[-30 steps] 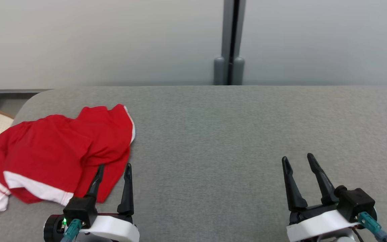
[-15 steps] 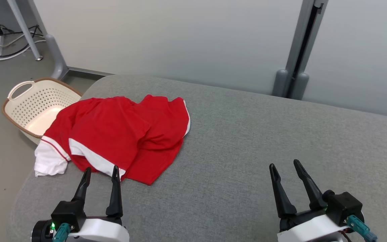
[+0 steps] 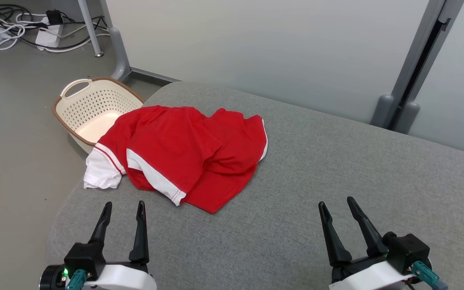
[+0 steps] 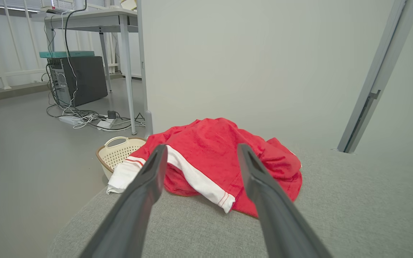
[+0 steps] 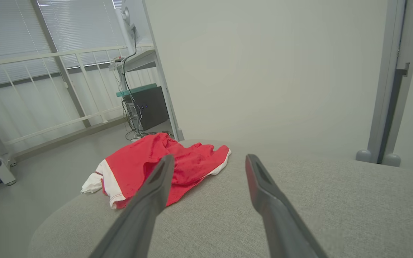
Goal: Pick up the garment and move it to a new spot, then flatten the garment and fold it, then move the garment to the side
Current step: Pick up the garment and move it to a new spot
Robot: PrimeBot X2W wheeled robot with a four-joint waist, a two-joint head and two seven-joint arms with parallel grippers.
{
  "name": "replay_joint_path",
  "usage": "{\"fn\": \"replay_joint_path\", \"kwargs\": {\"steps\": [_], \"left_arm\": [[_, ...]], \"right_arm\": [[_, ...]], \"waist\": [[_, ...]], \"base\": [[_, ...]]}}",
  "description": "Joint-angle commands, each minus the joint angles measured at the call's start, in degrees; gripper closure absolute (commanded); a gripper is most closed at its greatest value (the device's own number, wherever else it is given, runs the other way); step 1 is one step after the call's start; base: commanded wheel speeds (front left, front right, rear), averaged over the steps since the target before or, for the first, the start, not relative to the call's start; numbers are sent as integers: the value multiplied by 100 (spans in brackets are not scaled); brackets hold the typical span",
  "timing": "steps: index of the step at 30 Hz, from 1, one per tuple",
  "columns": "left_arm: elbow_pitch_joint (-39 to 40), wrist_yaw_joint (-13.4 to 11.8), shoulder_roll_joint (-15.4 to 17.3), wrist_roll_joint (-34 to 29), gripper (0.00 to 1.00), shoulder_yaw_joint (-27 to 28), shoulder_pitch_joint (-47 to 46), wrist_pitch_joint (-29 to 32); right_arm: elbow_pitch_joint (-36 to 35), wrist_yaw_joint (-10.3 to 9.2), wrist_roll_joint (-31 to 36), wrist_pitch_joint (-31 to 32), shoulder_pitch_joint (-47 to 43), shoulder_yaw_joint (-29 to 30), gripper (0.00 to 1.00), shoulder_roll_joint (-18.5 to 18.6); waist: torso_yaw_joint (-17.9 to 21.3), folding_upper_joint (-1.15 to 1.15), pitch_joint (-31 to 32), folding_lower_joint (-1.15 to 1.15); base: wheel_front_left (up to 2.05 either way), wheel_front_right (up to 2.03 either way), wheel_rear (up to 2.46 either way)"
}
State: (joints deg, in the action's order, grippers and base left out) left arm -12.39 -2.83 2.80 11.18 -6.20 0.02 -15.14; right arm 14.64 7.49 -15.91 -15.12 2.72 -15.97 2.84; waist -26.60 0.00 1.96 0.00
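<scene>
The garment [image 3: 183, 151] is a red shirt with white sleeve trim, lying crumpled on the left end of a grey padded surface [image 3: 316, 173], one white sleeve hanging over the left edge. My left gripper [image 3: 123, 206] stands open just short of its near hem, touching nothing. My right gripper [image 3: 336, 203] is open too, over bare grey fabric well to the right. In the left wrist view the garment [image 4: 221, 150] lies straight ahead between the fingers; in the right wrist view the garment [image 5: 156, 163] lies ahead to the left.
A cream perforated laundry basket [image 3: 91, 108] with a brown rim stands on the floor beside the surface's left end. Cables and a power strip [image 3: 46, 34] lie on the floor beyond. A grey post [image 3: 401, 104] rises behind the surface.
The head camera has swung left, so the garment sits nearer the middle of the picture and the basket and floor show. Both grippers stay open; the garment lies as before.
</scene>
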Motion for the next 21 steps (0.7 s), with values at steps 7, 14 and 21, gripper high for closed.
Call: {"fn": "replay_joint_path", "kwargs": {"steps": [7,14,21], "left_arm": [[12,-9,18,-29,0,-2,42,-2],[65,4,18,-19,0,84,64,-2],[132,18,18,69,0,170,-39,-2]], "right_arm": [[29,0,-67,-6,44,-59,0,11],[70,0,-59,-6,18,-89,0,10],[53,0,19,-6,101,-35,0,14]], "waist": [[-116,0,8,0],[-70,0,26,0],[247,0,-164,0]], "base": [[0,0,0],[0,0,0],[0,0,0]]}}
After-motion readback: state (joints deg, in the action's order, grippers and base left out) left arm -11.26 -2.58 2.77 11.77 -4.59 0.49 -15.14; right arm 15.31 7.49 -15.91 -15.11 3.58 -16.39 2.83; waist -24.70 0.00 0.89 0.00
